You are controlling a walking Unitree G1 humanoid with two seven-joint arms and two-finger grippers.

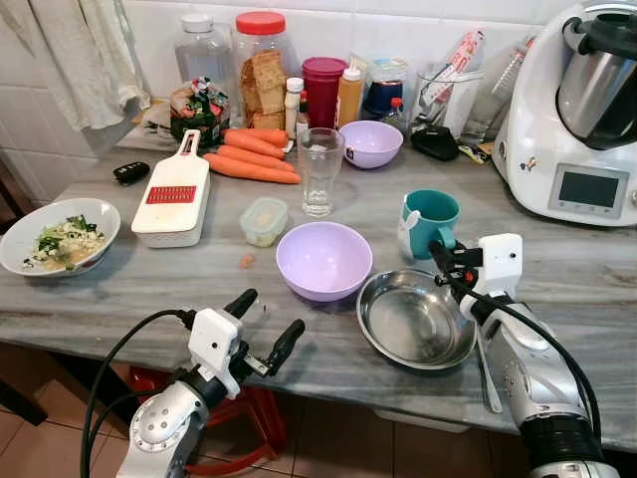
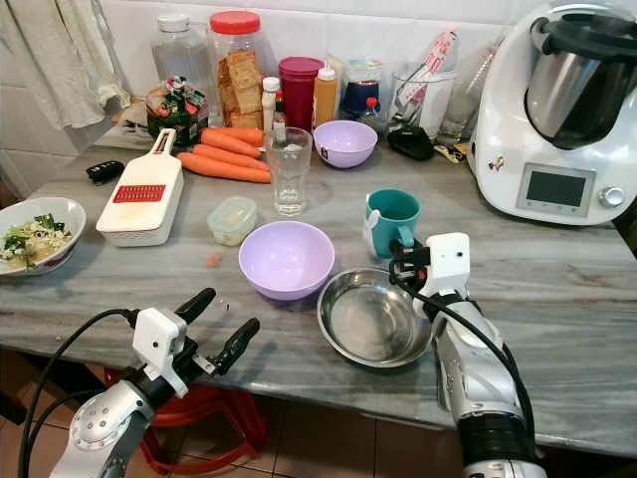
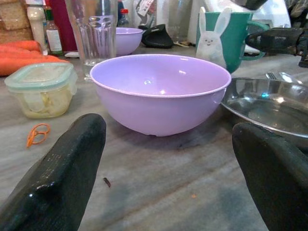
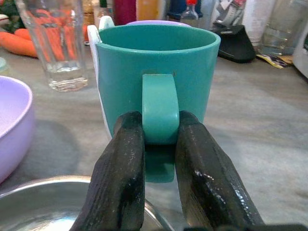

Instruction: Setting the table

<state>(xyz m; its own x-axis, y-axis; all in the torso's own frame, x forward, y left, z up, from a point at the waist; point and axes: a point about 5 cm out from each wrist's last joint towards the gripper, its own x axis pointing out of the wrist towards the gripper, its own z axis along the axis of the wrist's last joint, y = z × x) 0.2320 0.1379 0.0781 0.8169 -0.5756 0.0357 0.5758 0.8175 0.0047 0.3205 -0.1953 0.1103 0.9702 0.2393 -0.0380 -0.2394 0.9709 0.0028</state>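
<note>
Above the steel bowl (image 1: 415, 319), right end effector (image 4: 161, 144) pinches the teal mug (image 4: 156, 77) handle.

Right gripper (image 4: 161, 144) pinches the teal mug's handle over the bench; left gripper hovers near the bench's front edge, fingers spread.

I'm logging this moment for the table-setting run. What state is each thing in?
teal mug: upright, handle clamped by right gripper
left gripper: open, holding nothing, facing the near purple bowl
near purple bowl: upright, empty
steel bowl: upright, empty
glass: upright, looks empty
small container: lid on
white bowl: holds food
red-lidded jar: closed
</note>
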